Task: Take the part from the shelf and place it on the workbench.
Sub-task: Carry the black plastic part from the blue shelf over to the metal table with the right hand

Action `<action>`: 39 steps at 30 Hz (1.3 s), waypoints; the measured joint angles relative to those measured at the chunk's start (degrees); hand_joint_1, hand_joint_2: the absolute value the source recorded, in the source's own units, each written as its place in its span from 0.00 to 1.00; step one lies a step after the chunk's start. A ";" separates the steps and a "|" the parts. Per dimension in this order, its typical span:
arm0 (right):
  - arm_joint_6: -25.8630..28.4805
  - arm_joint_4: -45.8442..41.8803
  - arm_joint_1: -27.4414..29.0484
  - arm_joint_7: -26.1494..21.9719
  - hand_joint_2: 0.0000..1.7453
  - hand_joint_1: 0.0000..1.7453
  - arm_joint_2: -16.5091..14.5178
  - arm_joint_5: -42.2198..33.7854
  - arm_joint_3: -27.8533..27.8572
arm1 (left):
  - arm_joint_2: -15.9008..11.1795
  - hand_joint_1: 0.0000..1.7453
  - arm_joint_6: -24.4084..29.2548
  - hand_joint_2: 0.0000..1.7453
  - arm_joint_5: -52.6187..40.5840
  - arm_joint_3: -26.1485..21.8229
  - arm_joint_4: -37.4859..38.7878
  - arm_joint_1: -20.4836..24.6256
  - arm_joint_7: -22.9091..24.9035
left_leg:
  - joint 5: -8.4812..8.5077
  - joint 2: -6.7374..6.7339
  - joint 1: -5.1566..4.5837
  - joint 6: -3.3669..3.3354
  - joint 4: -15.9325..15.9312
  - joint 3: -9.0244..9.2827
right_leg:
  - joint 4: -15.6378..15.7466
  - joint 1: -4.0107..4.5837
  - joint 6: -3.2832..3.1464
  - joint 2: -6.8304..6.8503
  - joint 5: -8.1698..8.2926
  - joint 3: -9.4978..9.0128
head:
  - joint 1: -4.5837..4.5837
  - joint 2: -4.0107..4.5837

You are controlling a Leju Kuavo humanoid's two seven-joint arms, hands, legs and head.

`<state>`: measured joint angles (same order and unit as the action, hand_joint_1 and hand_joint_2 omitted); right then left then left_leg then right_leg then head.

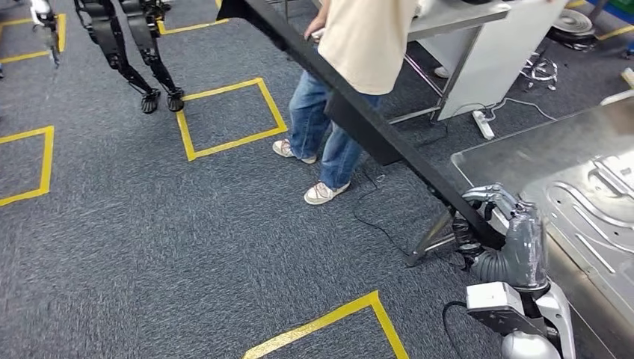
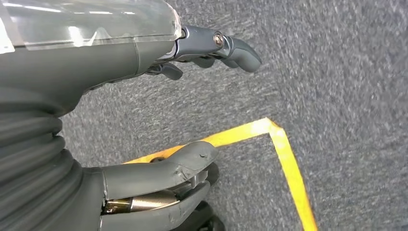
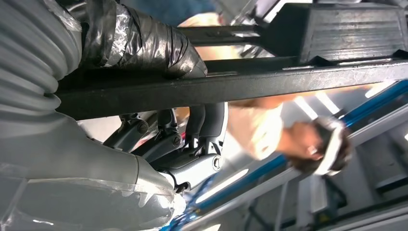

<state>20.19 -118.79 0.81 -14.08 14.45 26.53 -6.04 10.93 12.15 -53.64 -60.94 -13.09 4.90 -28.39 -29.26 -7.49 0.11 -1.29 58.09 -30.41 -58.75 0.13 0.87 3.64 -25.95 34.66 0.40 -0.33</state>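
Beside the workbench [image 1: 523,153], right robot hand [image 1: 490,224] clasping long black part [image 1: 359,112], left robot hand [image 2: 159,120] spread above carpet [image 2: 337,72]

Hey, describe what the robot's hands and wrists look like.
The right hand is grey with dark fingers, a ribbed grey wrist cover and wrinkled clear plastic wrap; below it, a white box and silver arm. The left hand has a thick grey thumb, ribbed cover and clear shell.
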 joint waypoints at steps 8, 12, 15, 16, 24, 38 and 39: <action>0.26 -0.80 1.58 -0.26 1.00 1.00 0.01 0.08 1.12 | 0.01 0.00 -0.02 1.00 0.02 -0.17 0.00 -0.56 0.68 | -6.51 7.05 0.48 1.07 15.74 -7.36 | 0.89 -0.69 -1.50 -6.40 0.57 -0.60 | -0.07 0.00; 0.28 -1.32 2.48 -0.37 1.00 1.00 0.00 0.47 1.95 | 0.01 0.00 -0.02 1.00 0.01 -0.23 0.00 -0.59 0.76 | 0.74 11.06 0.89 0.65 3.70 -2.84 | -0.33 -0.73 -0.71 -9.91 0.10 -0.12 | -0.05 0.00; 0.32 -1.74 3.18 -0.44 1.00 1.00 -0.02 0.62 2.74 | 0.02 0.00 -0.02 1.00 0.01 -0.32 0.00 -0.54 0.76 | 0.92 11.33 0.80 -0.14 1.59 -1.89 | -0.60 -1.00 0.45 -12.11 0.24 0.63 | -0.05 0.00; 0.33 -1.92 3.59 -0.44 1.00 1.00 -0.01 0.65 3.10 | 0.02 0.00 -0.02 1.00 0.01 -0.34 0.00 -0.50 0.75 | 1.11 10.57 0.78 -0.57 1.24 -1.73 | -0.64 -1.13 0.76 -12.03 0.26 0.73 | -0.06 0.00; 0.34 -2.32 4.84 -0.55 1.00 1.00 0.07 1.17 4.87 | 0.04 0.00 -0.03 1.00 -0.20 -0.52 0.00 -0.60 0.76 | 1.08 4.16 0.52 -1.90 0.24 -0.99 | -13.44 -1.48 2.12 -3.55 -4.63 7.04 | 0.08 0.00; 0.25 -3.13 5.89 -0.57 1.00 1.00 -0.07 1.56 6.53 | 0.10 0.00 -0.04 1.00 -0.21 -0.66 0.00 -0.64 0.63 | -7.44 7.02 0.43 0.67 16.05 -6.94 | 0.58 -0.54 -1.50 -5.72 0.55 -0.38 | 0.01 0.00; 0.25 -3.13 6.06 -0.57 1.00 1.00 -0.08 1.56 6.64 | 0.10 0.00 -0.04 1.00 -0.21 -0.67 0.00 -0.70 0.62 | -6.04 7.14 0.43 0.57 15.20 -6.91 | 0.44 -0.52 -1.47 -6.70 0.51 -0.40 | 0.00 0.00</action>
<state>20.44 -121.92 6.87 -14.64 14.37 28.09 0.60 11.03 12.11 -53.85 -61.60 -13.09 4.21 -27.76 -35.30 -0.35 0.54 -0.72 73.29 -37.32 -58.31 -0.39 -0.60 -3.06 -25.44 34.26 0.40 -0.33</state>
